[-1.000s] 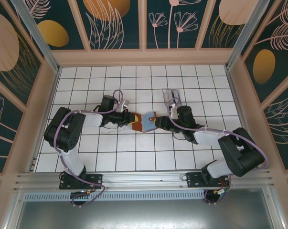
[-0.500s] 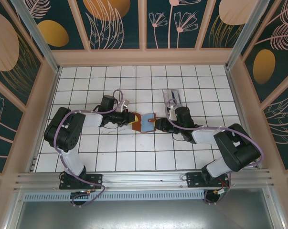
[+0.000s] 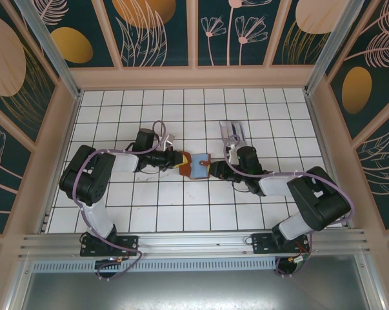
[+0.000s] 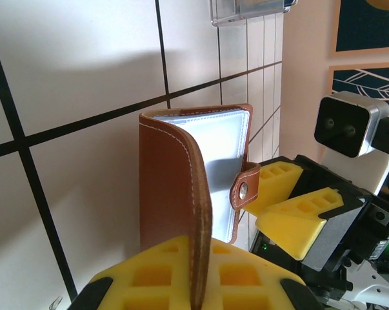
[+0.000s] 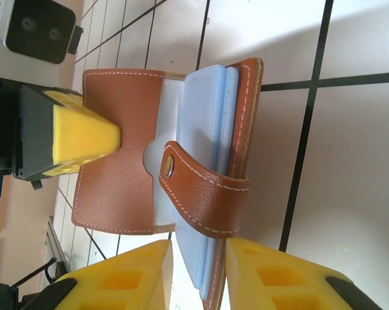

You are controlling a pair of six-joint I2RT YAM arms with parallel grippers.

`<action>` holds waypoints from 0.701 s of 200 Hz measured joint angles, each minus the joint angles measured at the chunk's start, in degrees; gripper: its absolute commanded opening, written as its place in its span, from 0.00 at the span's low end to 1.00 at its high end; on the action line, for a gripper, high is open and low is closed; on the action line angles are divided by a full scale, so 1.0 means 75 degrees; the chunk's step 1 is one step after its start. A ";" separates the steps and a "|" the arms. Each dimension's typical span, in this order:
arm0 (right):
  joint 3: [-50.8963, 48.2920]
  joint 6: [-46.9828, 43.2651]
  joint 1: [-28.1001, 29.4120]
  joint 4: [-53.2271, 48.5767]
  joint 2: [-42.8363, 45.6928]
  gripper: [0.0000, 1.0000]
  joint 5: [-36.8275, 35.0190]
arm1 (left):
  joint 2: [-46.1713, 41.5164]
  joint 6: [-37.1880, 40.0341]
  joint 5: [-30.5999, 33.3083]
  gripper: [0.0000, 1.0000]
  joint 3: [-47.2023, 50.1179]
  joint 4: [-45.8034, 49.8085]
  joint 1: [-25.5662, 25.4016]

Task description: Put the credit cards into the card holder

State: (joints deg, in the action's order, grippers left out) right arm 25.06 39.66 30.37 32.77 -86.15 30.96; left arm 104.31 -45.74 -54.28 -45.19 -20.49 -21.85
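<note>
The card holder (image 3: 195, 165) is a brown leather wallet, part open, with pale blue sleeves inside. It sits mid-floor between both grippers. My left gripper (image 4: 200, 261) is shut on one brown cover, held edge-on (image 4: 175, 174). My right gripper (image 5: 199, 274) straddles the other cover's edge and the sleeves of the card holder (image 5: 210, 123). One finger touches the leather; a thin gap shows at the other. The closing tab (image 5: 204, 190) curls over the sleeves. A clear plastic box lies just behind the right gripper (image 3: 213, 169).
The clear plastic box (image 4: 249, 10) shows at the top edge of the left wrist view. The right gripper's yellow fingers (image 4: 297, 206) sit close behind the wallet there. Wooden walls (image 3: 194, 77) ring the white tiled floor (image 3: 181, 213).
The right gripper's jaws have narrowed around the wallet's edge, and its arm has shifted slightly. The wallet looks folded narrower than before. The left arm has not moved.
</note>
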 measured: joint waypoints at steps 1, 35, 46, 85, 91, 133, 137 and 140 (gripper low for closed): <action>-0.0003 0.0003 0.0000 0.0009 0.0000 0.30 0.0003 | 0.0000 0.0000 0.0000 0.00 0.0000 -0.0003 0.0000; -0.0111 0.0085 0.0000 0.0131 -0.0026 0.30 0.0052 | -0.0009 0.0000 -0.0082 0.00 0.0055 -0.0026 0.0009; -0.0137 0.0117 0.0000 0.0160 -0.0038 0.30 0.0055 | -0.0035 -0.0006 -0.0090 0.00 0.0102 -0.0047 0.0015; -0.0216 0.0248 -0.0003 0.0251 -0.0119 0.33 0.0079 | -0.0178 -0.0003 -0.0143 0.00 0.0137 -0.0055 0.0015; -0.0221 0.0256 -0.0009 0.0254 -0.0125 0.34 0.0079 | -0.0181 -0.0003 -0.0163 0.00 0.0137 -0.0055 0.0015; -0.0396 0.0437 -0.0111 0.0443 -0.0128 0.36 0.0082 | -0.0181 0.0003 -0.0221 0.00 0.0137 -0.0044 0.0015; -0.0414 0.0443 -0.0122 0.0458 -0.0128 0.37 0.0082 | -0.0181 0.0003 -0.0239 0.00 0.0137 -0.0044 0.0015; -0.0428 0.0478 -0.0137 0.0460 -0.0128 0.37 0.0082 | -0.0181 0.0006 -0.0251 0.00 0.0137 -0.0041 0.0015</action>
State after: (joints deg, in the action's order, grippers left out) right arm 21.85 43.24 29.34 36.23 -87.11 31.57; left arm 102.96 -45.69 -56.16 -44.16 -20.80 -21.74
